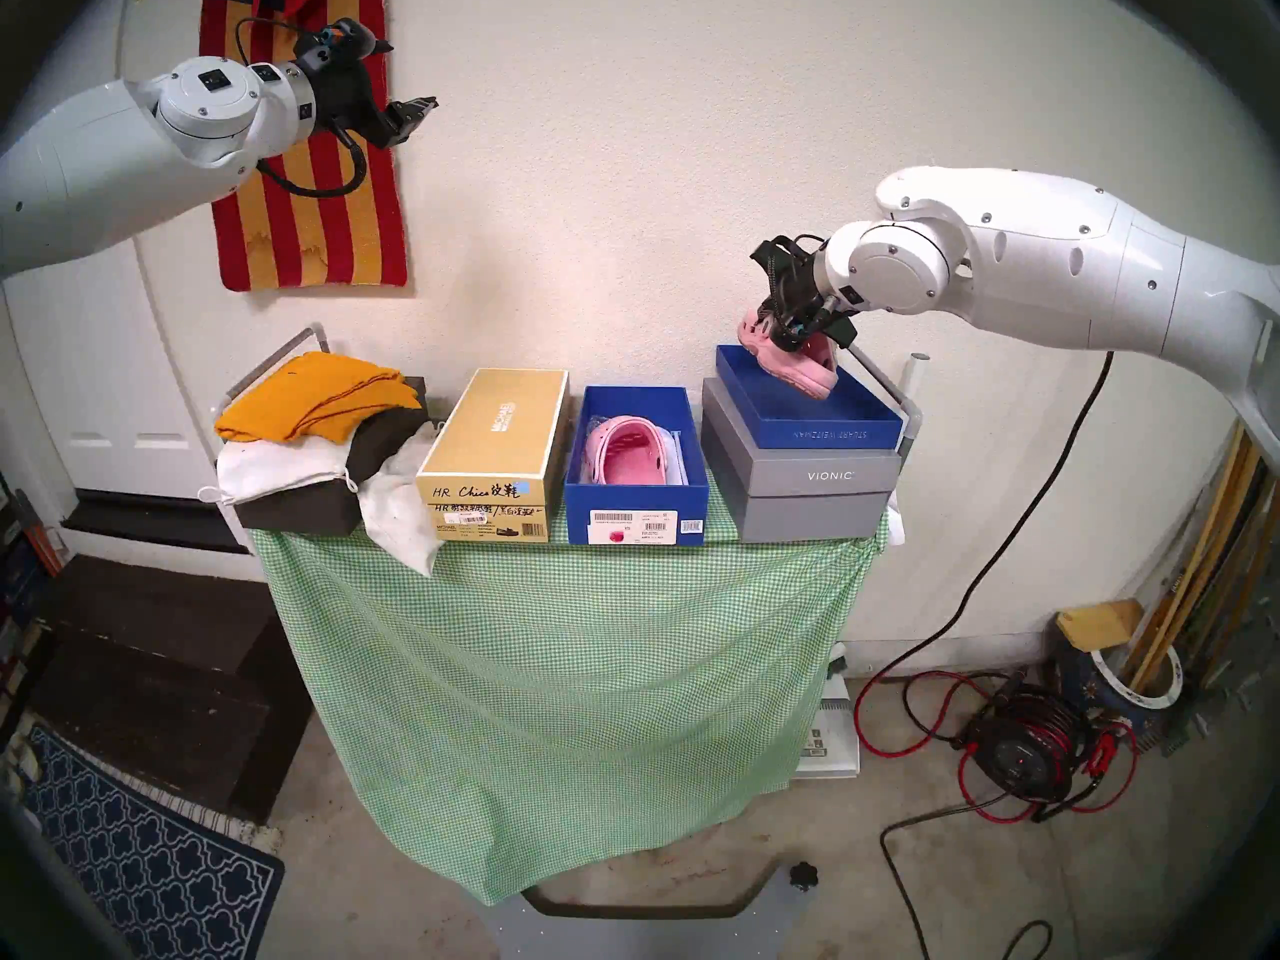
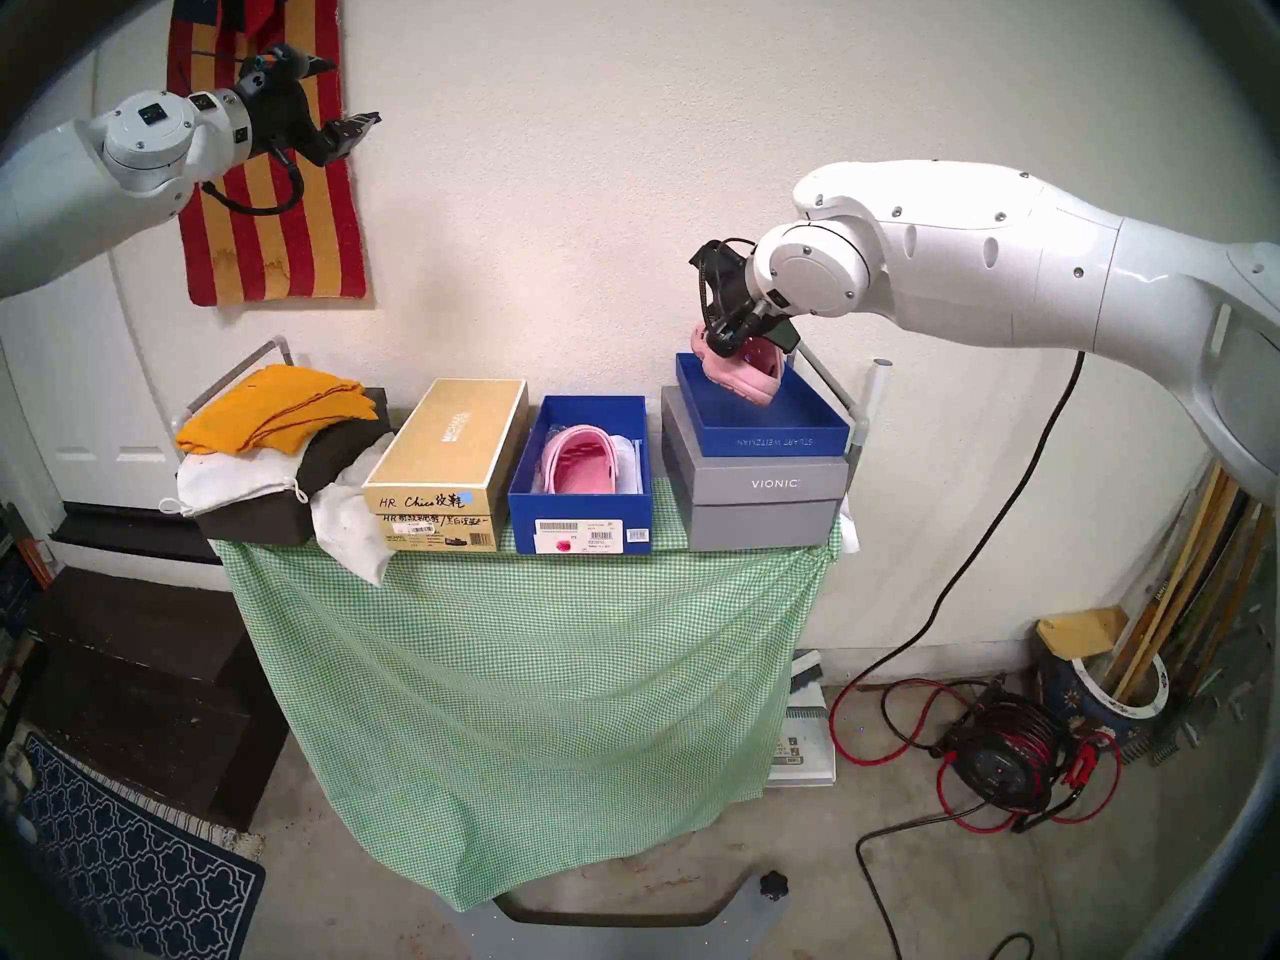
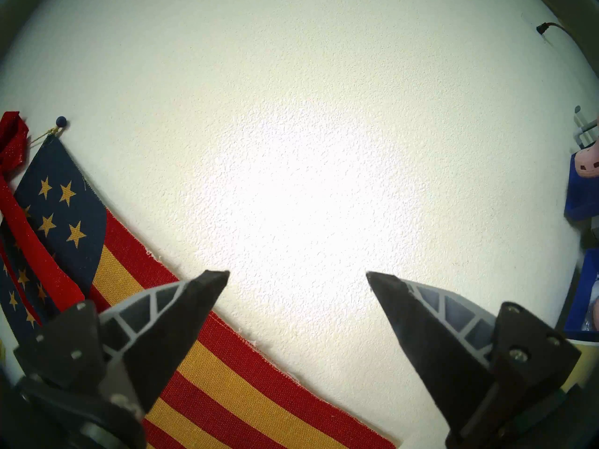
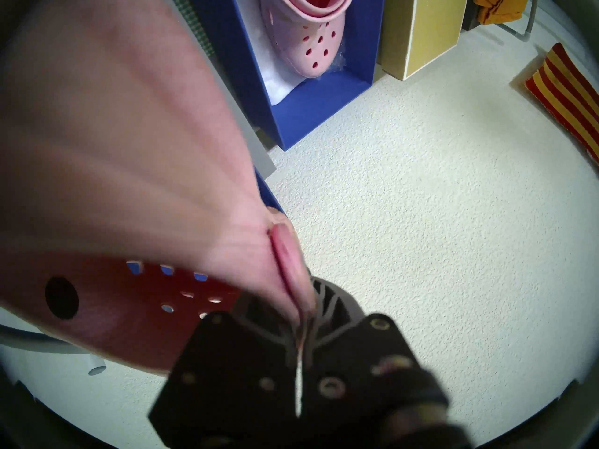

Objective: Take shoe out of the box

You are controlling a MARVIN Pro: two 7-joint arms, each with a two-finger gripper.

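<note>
The deep royal-blue box [image 1: 636, 505] [image 2: 580, 515] with a white barcode label stands mid-table and holds one pink clog [image 1: 627, 453] [image 2: 580, 461] [image 4: 308, 40]. My right gripper [image 1: 796, 328] [image 2: 727, 338] is shut on a second pink clog [image 1: 796, 370] [image 2: 744, 377] [image 4: 123, 166], held tilted over the shallow blue lid [image 1: 828, 429] [image 2: 769, 439] on the grey VIONIC box [image 1: 796, 494]; I cannot tell if the sole touches the lid. My left gripper [image 1: 415, 110] [image 2: 357, 126] [image 3: 298, 276] is open and empty, high up by the wall.
A gold shoebox [image 1: 495, 453] stands left of the blue box. A pile of cloths [image 1: 325, 418] lies at the table's left end. A green checked cloth [image 1: 554, 661] covers the table. A striped flag [image 1: 312, 210] hangs on the wall. Cables [image 1: 1025, 764] lie on the floor at right.
</note>
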